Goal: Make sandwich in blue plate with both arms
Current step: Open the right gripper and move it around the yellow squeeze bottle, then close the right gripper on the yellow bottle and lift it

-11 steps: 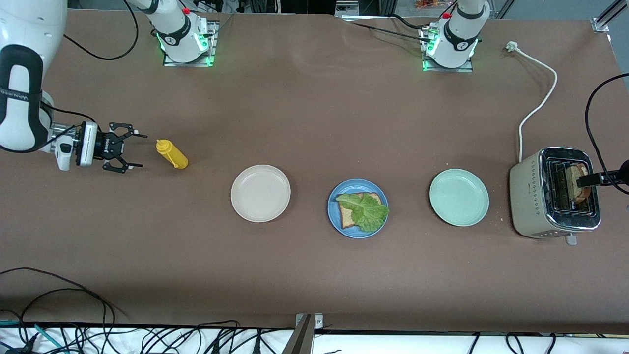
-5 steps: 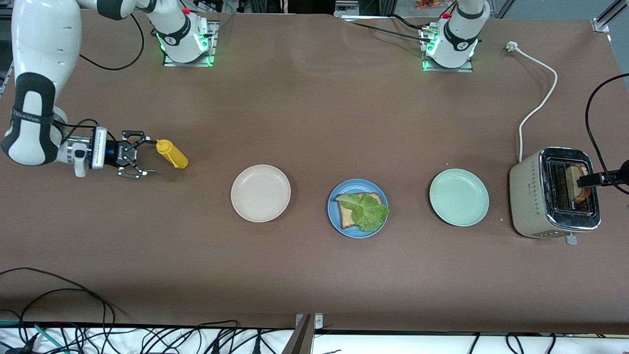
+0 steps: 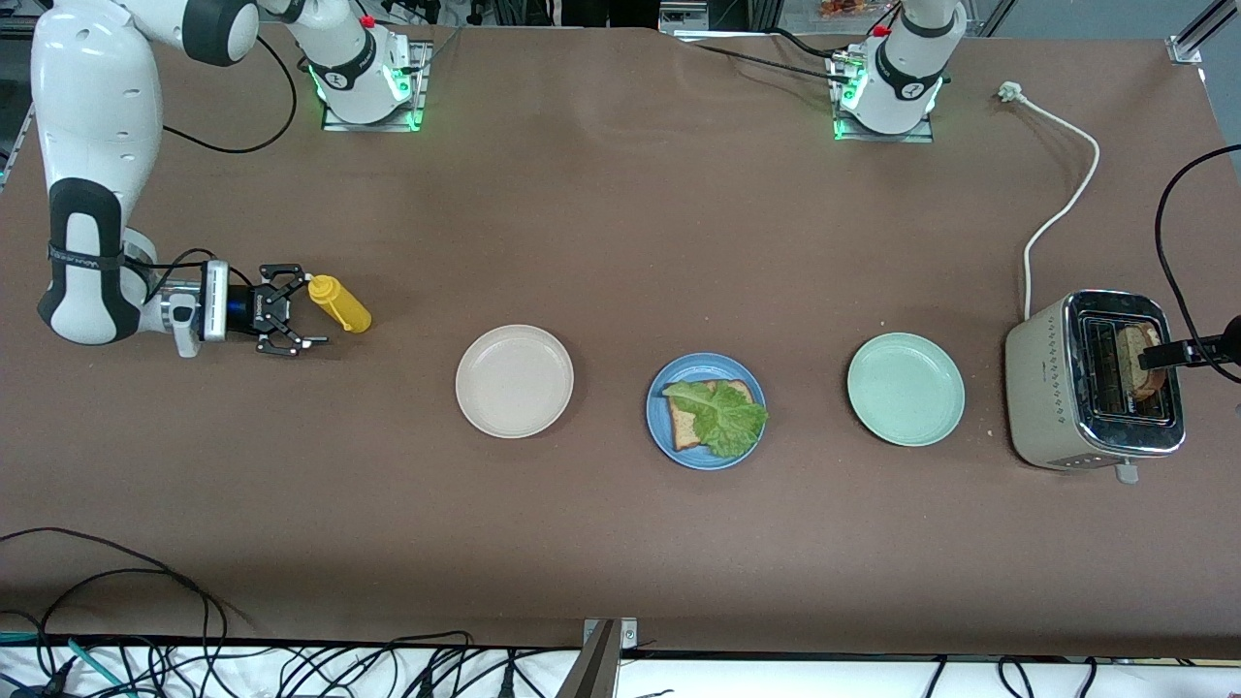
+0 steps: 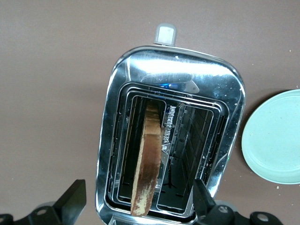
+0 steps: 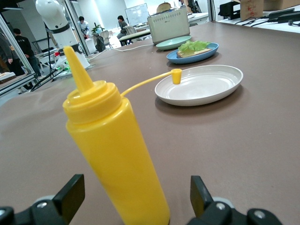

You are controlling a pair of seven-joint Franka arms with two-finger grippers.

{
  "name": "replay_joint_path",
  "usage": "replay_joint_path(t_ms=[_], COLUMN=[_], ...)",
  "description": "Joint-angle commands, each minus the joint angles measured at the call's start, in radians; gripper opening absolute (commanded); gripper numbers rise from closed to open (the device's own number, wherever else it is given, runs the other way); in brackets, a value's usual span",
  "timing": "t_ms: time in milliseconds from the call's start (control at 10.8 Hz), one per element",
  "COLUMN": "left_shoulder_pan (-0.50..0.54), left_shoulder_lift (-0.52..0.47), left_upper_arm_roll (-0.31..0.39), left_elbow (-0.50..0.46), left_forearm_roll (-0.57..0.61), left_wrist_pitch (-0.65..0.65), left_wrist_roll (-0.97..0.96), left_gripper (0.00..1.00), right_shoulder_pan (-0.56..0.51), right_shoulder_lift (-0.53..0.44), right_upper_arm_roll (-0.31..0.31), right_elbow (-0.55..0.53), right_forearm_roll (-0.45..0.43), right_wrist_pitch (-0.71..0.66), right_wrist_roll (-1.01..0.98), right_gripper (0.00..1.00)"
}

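Blue plate [image 3: 706,454] mid-table, between cream plate [image 3: 514,380] and green plate [image 3: 906,389]; holds one bread slice [image 3: 686,427] under lettuce leaf [image 3: 723,415], slice mostly hidden.

Left gripper [image 3: 1168,355] over toaster [image 3: 1094,383], arm cut off at frame edge. Left wrist view alone shows fingers [image 4: 71,202] spread wide either side of toast [image 4: 149,159] upright in slot, not gripping.

Right gripper [image 3: 291,312] low at yellow squeeze bottle [image 3: 338,302], fingers apart just short of it; second ago well short. Wrist view: bottle [image 5: 117,154] upright, cap tethered, off.
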Motion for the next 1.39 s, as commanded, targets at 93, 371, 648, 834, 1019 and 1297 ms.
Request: replay_joint_path(t_ms=[93, 371, 648, 834, 1019, 1297], left_shoulder_pan=[0.008, 0.008, 0.008, 0.005, 0.006, -0.001], left_shoulder_lift=[0.013, 0.01, 0.007, 0.005, 0.004, -0.01], left_upper_arm_roll=[-0.006, -0.006, -0.008, -0.01, -0.011, -0.014], left_elbow=[0.029, 0.029, 0.029, 0.029, 0.03, 0.03], left_forearm_roll=[0.018, 0.018, 0.018, 0.018, 0.018, 0.02], left_wrist_pitch=[-0.008, -0.008, -0.008, -0.01, -0.013, -0.015], left_wrist_roll=[0.025, 0.025, 0.025, 0.023, 0.023, 0.02], left_gripper=[1.0, 1.0, 1.0, 1.0, 1.0, 1.0], right_shoulder_pan=[-0.011, -0.004, 0.01, 0.024, 0.083, 0.255], right_shoulder_lift=[0.028, 0.026, -0.004, -0.011, -0.026, -0.046], right_upper_arm_roll=[0.046, 0.056, 0.046, 0.046, 0.039, -0.016], right_elbow=[0.023, 0.067, 0.275, 0.462, 0.574, 0.616], right_forearm_roll=[0.032, 0.04, -0.039, -0.084, -0.107, -0.113], right_wrist_pitch=[-0.018, -0.013, -0.016, -0.019, 0.004, 0.146], right_wrist_roll=[0.011, 0.056, 0.308, 0.492, 0.643, 0.865], right_gripper=[0.84, 0.03, 0.0, 0.0, 0.0, 0.0])
